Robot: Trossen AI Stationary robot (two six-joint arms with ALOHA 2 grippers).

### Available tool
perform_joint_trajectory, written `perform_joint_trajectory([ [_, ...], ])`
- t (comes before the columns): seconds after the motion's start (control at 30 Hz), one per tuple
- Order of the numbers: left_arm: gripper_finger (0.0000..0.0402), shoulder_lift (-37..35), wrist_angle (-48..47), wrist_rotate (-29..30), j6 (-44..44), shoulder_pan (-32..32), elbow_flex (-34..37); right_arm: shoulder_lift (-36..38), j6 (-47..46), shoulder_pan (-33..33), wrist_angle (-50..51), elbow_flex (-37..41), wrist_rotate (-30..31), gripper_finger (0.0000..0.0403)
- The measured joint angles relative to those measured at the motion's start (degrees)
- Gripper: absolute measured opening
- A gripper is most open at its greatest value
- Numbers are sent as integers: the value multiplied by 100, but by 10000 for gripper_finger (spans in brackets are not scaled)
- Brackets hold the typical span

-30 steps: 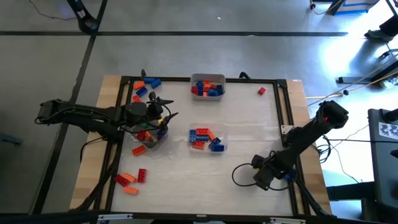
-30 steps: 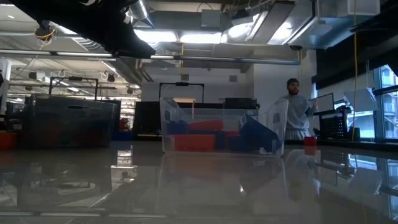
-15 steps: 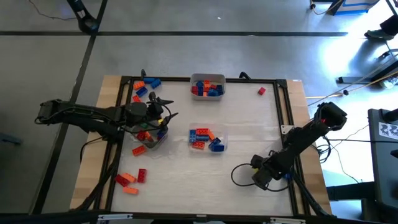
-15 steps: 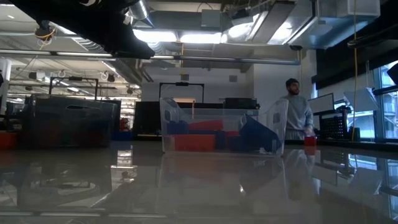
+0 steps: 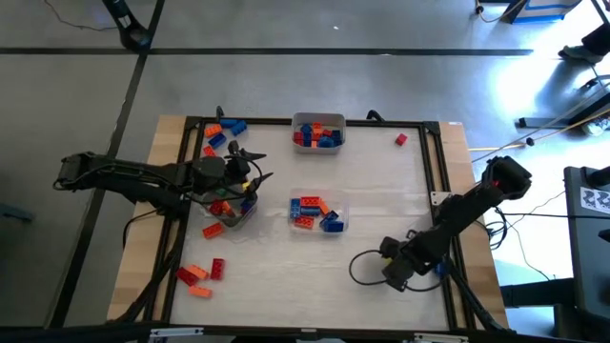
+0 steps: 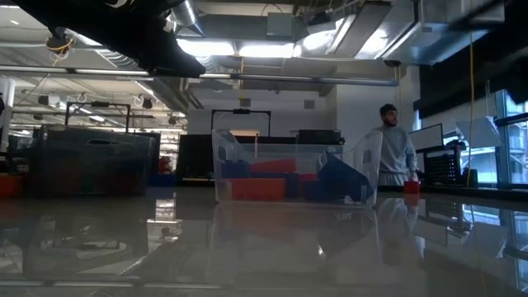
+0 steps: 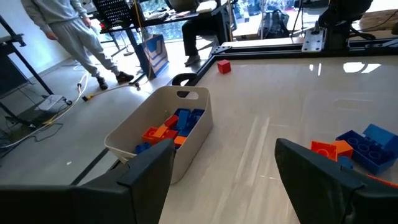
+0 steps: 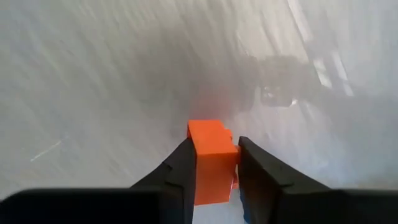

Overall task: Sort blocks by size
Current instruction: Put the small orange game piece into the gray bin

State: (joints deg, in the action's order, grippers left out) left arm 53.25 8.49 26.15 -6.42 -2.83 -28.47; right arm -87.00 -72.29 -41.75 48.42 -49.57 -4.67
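Where formerly wider, right claw (image 8: 214, 163) narrower.

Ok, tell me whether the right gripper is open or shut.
Shut on an orange block: the right gripper's two fingers press its sides.

Bright orange block (image 8: 210, 160) pinched between two black fingers (image 8: 180, 173). Pale, whitish tabletop (image 5: 381, 191) framed in black metal. Clear trays (image 5: 318, 132) packed with blue, red and orange bricks; one lone red brick (image 5: 401, 140) near the far right corner.
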Motion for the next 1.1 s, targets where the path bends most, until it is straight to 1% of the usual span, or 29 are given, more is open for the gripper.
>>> perform_joint_trajectory([
  [0.1,265,0,6,-2,26,-1,0,0,509,286,1,-237,153,87],
  [0.33,265,2,-34,0,63,0,0,0,1892,1175,8,-653,734,92],
  [0.47,265,2,-47,-1,85,4,0,0,2760,1675,22,-883,942,91],
  [0.77,265,-38,-27,-1,191,0,0,0,4658,2733,429,-1728,1458,89],
  [0.9,265,-267,-85,-1,91,0,0,0,5514,3218,336,-2072,1743,88],
  [1.0,265,-535,-239,-7,-9,-7,0,0,6125,3624,16,-2132,1901,88],
  [1.1,265,-784,-510,-312,7,-19,0,0,6627,4102,-330,-2132,1922,88],
])
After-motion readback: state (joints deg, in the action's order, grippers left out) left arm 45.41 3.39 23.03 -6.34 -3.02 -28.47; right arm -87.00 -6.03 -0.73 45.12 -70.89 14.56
